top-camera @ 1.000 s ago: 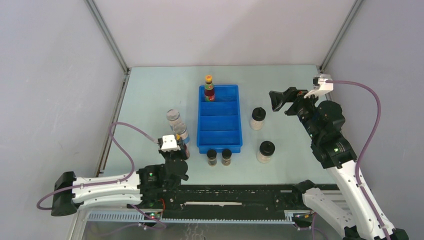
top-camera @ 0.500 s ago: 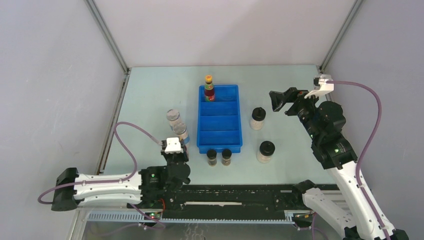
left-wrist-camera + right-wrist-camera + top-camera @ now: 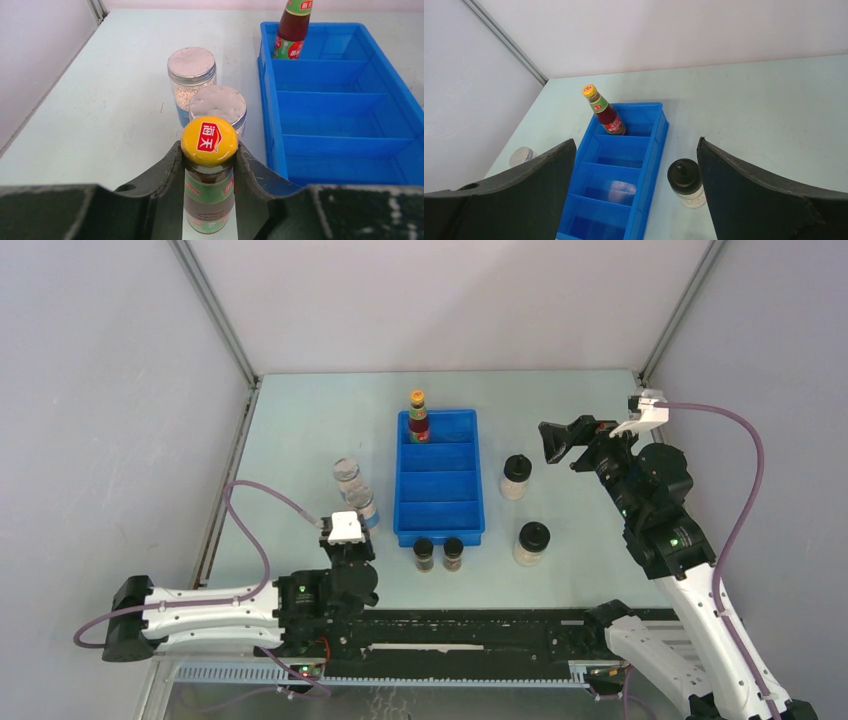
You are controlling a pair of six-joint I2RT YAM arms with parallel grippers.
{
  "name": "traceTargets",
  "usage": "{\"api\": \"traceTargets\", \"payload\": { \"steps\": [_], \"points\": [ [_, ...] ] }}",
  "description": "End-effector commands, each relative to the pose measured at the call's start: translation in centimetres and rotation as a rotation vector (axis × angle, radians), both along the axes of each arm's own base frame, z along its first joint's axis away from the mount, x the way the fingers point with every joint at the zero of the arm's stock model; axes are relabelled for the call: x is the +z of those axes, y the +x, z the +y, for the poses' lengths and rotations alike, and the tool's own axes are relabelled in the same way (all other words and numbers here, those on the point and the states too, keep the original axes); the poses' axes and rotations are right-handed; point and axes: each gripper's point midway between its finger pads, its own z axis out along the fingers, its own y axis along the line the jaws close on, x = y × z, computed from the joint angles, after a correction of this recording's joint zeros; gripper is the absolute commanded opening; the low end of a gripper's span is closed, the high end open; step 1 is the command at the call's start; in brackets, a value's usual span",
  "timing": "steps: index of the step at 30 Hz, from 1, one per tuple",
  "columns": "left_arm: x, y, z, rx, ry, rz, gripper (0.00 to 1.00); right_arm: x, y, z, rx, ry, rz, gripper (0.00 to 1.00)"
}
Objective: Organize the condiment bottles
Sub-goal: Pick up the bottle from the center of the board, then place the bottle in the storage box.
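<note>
Only the left wrist view, at bottom centre, shows the left gripper (image 3: 209, 152) clamped on a yellow-capped sauce bottle (image 3: 209, 200); from overhead the left arm (image 3: 330, 590) hides it. The right gripper (image 3: 556, 442) hangs wide open, upper right.

Red sauce bottle (image 3: 209, 202) upright in the left hand (image 3: 208, 150) (twin (image 3: 418, 423) in the far compartment of the tray (image 3: 438, 502)), six jars (image 3: 516, 478) outside.

The sauce bottle (image 3: 208, 200) has "海天" on its yellow cap (image 3: 209, 141)
</note>
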Motion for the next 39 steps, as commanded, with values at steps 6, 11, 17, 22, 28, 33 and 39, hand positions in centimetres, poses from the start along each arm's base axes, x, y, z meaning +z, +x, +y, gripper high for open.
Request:
{"api": "traceTargets", "payload": {
  "steps": [6, 11, 17, 22, 28, 33, 39],
  "points": [
    [6.4, 0.0, 0.3, 0.068, -0.169, -0.058, 0.00, 1.1, -0.3, 0.3, 0.020, 0.004, -0.044, 1.00],
    [8.0, -0.3, 0.0, 0.063, -0.161, -0.059, 0.00, 1.1, -0.4, 0.2, 0.019, 0.005, -0.043, 1.00],
    [10.2, -0.7, -0.5, 0.049, -0.157, -0.061, 0.00, 1.0, -0.5, 0.2, 0.018, 0.007, -0.039, 1.00],
    [11.7, -1.0, -1.2, 0.022, -0.156, -0.059, 0.00, 1.0, -0.7, 0.1, 0.016, 0.008, -0.038, 1.00],
    [13.2, -1.0, -2.9, -0.051, -0.138, -0.043, 0.00, 1.0, -0.8, 0.0, 0.014, 0.009, -0.037, 1.00],
    [14.4, -1.0, -4.4, -0.120, -0.138, -0.049, 0.00, 1.1, -0.8, 0.0, 0.011, 0.014, -0.039, 1.00],
    [15.7, -0.6, -6.7, -0.205, -0.141, -0.073, 0.00, 1.0, -0.8, -0.1, 0.007, 0.015, -0.035, 0.99]
  ]
}}
